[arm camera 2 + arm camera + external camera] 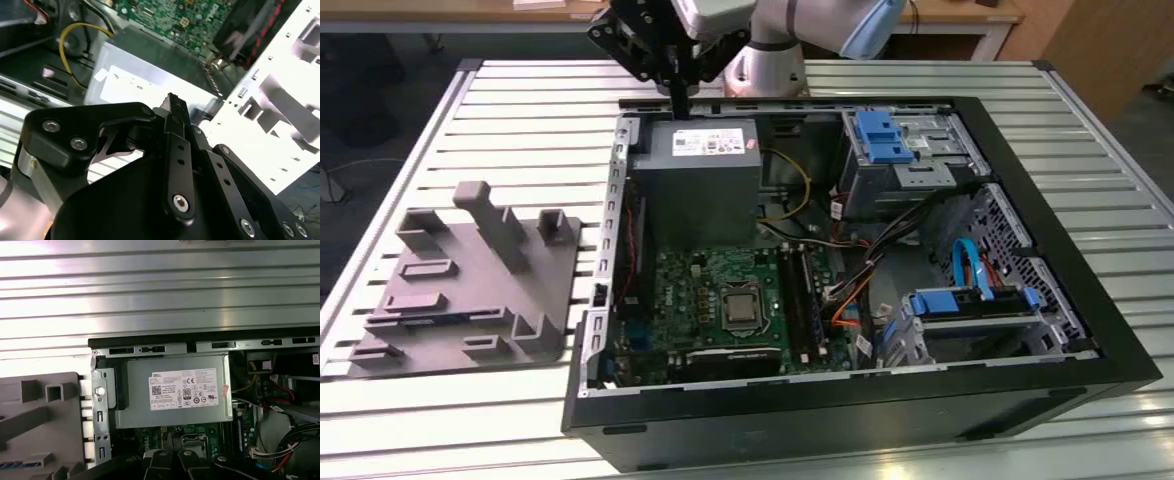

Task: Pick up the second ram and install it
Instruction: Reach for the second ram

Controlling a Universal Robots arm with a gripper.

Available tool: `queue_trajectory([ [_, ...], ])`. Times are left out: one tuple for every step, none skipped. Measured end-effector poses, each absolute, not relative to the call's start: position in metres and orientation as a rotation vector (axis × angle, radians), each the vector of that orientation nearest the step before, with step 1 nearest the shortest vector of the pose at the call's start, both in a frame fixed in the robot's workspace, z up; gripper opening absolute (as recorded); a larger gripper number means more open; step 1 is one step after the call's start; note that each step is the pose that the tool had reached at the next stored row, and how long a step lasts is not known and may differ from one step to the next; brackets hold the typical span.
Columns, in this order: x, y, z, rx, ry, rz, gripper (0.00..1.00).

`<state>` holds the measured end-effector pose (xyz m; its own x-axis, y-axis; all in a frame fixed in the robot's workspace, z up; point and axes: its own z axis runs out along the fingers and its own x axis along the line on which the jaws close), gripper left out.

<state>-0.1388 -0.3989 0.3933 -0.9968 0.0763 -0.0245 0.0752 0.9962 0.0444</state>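
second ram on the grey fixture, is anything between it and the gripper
Nothing visible blocks it from above. The gripper hangs above the power supply; the second ram lies in the grey fixture beside the case, with the case's side wall and the fixture's upright posts between them lower down.

One robot arm (771, 50) with one hand (678, 105), one slatted table (507, 120), one open computer case (854, 410), one grey fixture plate (467, 290), one blue second ram (14, 464), one grey power supply (694, 190), one green motherboard (700, 290), one processor socket (742, 308), two blue drive brackets (878, 138) (954, 303), one yellow cable (790, 195)
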Motion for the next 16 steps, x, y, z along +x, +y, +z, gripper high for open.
queue_trajectory([
  [-0.143, -0.399, 0.393, 0.118, 3.112, 0.068, 0.10],
  [-0.146, -0.399, 0.393, 0.118, 3.112, 0.068, 0.10],
  [-0.149, -0.399, 0.393, 0.118, 3.112, 0.068, 0.10],
  [-0.151, -0.399, 0.393, 0.118, 3.112, 0.068, 0.10],
  [-0.153, -0.399, 0.393, 0.118, 3.112, 0.068, 0.10],
  [-0.155, -0.399, 0.393, 0.118, 3.112, 0.068, 0.10],
  [-0.156, -0.399, 0.393, 0.118, 3.112, 0.068, 0.10],
  [-0.158, -0.399, 0.393, 0.118, 3.112, 0.068, 0.10],
  [-0.160, -0.399, 0.393, 0.118, 3.112, 0.068, 0.10],
  [-0.162, -0.399, 0.393, 0.118, 3.112, 0.068, 0.10],
  [-0.163, -0.399, 0.393, 0.118, 3.112, 0.068, 0.10],
  [-0.165, -0.399, 0.393, 0.118, 3.113, 0.068, 0.10],
  [-0.165, -0.399, 0.393, 0.118, 3.112, 0.068, 0.10],
  [-0.166, -0.399, 0.393, 0.118, 3.112, 0.068, 0.10],
  [-0.168, -0.399, 0.393, 0.118, 3.112, 0.068, 0.10],
  [-0.169, -0.399, 0.393, 0.118, 3.112, 0.068, 0.10],
])
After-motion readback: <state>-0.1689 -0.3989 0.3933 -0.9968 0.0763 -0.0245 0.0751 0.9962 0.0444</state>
